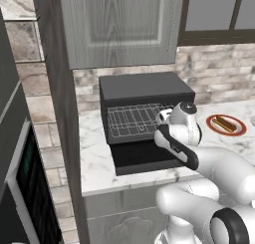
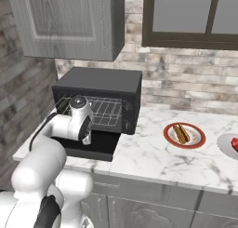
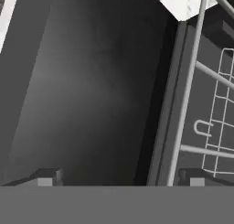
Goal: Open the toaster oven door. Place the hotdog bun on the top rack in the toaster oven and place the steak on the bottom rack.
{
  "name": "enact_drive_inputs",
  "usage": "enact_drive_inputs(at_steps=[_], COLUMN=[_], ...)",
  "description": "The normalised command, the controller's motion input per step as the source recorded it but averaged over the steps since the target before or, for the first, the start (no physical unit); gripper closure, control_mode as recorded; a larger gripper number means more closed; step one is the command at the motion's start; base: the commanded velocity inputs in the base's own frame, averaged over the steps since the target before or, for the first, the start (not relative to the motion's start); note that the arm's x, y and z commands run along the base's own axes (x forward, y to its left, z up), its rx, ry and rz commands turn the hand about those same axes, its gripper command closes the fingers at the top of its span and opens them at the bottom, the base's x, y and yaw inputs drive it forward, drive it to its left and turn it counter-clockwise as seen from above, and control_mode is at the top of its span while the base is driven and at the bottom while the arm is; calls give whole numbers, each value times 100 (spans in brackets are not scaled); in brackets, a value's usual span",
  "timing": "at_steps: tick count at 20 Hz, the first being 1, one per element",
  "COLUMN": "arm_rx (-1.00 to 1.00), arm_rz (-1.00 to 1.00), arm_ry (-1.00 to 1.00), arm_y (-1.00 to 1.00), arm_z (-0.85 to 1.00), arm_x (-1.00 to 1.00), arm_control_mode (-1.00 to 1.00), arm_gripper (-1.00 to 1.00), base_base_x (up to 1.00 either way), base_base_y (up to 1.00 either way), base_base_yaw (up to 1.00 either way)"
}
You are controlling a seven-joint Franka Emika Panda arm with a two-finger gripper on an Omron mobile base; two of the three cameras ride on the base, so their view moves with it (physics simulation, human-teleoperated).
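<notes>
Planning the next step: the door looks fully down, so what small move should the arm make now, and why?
Probably lift the end effector away from the door and swing toward the bun: the door lies flat, the racks are bare, and the bun sits on its plate, ungrasped.

The white marble worktop (image 2: 153, 157) carries a black boxy toaster oven (image 2: 104, 90) toward its left end and a red-rimmed round plate (image 2: 185, 135) to its right.

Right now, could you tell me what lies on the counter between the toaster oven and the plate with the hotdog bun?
Nothing: in the right base view, only bare marble counter separates the toaster oven from the red-rimmed plate holding the hotdog bun.
</notes>
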Motion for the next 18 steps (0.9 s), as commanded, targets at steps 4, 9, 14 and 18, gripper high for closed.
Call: enact_drive_inputs(at_steps=[4,9,14,18], arm_rx=[-35,-33,-11,-1], arm_rz=[40,27,15,8], arm_ry=[-4,-1,-9,-10], arm_y=[-17,2,7,8], arm_z=[100,100,100,64], arm_x=[-1,0,35,30], arm_control_mode=[-100,-100,-100,-100], arm_gripper=[-100,-100,-100,-100], base_base_x=[0,0,0,0], base_base_y=[0,0,0,0], base_base_yaw=[0,0,0,0])
